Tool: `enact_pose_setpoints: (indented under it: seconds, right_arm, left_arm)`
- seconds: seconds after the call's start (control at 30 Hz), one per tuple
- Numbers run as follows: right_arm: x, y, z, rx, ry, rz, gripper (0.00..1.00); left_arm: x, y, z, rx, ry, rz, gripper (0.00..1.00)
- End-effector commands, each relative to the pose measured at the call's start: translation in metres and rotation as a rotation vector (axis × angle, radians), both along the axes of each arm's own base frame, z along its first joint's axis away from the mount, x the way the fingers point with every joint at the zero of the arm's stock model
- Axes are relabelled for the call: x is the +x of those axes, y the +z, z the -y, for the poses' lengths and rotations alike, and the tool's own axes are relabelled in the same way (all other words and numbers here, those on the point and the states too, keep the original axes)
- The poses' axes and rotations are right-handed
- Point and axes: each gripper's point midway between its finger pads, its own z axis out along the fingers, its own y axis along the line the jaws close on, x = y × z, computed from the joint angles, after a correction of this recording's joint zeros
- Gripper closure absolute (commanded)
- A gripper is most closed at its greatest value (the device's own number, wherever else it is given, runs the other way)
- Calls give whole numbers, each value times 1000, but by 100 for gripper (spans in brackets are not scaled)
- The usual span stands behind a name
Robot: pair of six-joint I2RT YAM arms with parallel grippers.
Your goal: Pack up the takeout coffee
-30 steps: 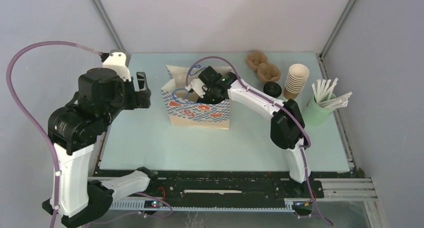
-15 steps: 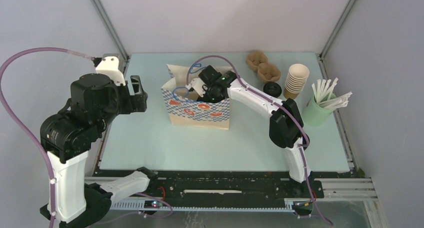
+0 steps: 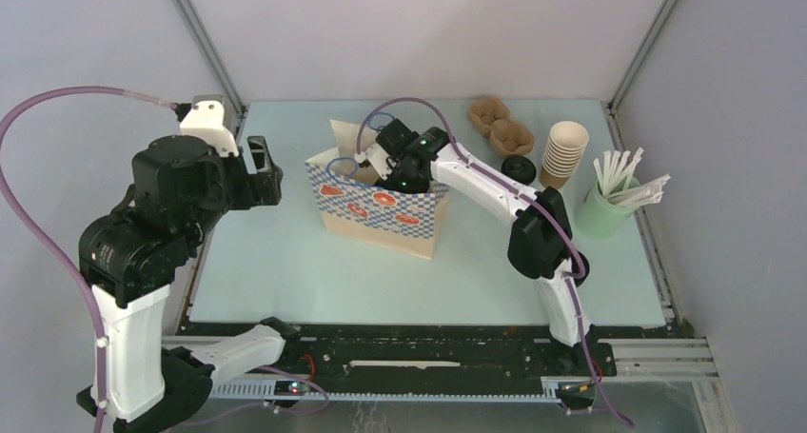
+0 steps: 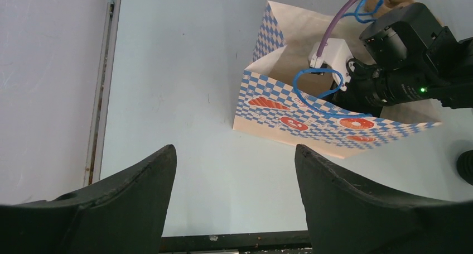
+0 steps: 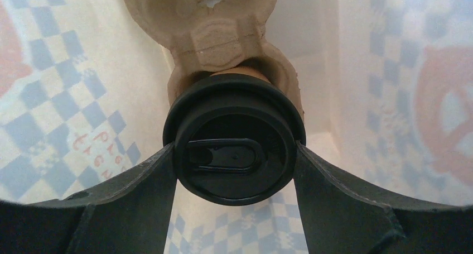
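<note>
Black-lidded cup sitting in pulp carrier, checkered bag walls crowding; I'm seeing right gripper opening around cup's lid, left gripper gaping.

The takeout coffee cup shows brown kraft paper under a smooth black plastic lid with a faint sheen. The carrier holding it is rough, fibrous moulded pulp. The bag is matt printed paper, and the table is smooth and matt.
</note>
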Motion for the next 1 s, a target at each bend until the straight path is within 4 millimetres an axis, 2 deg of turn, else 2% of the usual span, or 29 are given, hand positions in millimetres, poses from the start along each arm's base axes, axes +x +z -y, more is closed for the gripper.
enact_pose_setpoints:
  seconds: [0.0,0.2,0.27,0.33,0.5,0.67,0.8,0.87,0.97]
  right_arm:
    - [-7,50,-1,75,-54,13,20]
    - [-11,79,3,100,-88,32,11]
    - [-14,86,6,103,-99,30,2]
    - [-15,98,8,117,-110,38,0]
    - [-19,146,14,189,-147,93,0]
    - [-29,213,24,353,-203,166,0]
    - [-36,246,35,443,-234,205,0]
    - [-40,262,45,472,-264,237,0]
    - [-33,281,76,493,-380,328,0]
  left_arm:
    - [8,8,4,-38,14,39,18]
    - [12,6,8,-50,6,39,17]
    - [12,6,8,-51,7,38,18]
    - [13,6,8,-53,8,40,18]
    - [16,6,11,-59,6,43,17]
    - [21,4,15,-60,-3,42,17]
    - [27,0,22,-67,-25,36,17]
    - [29,0,25,-68,-32,37,17]
    - [31,1,25,-63,-29,40,16]
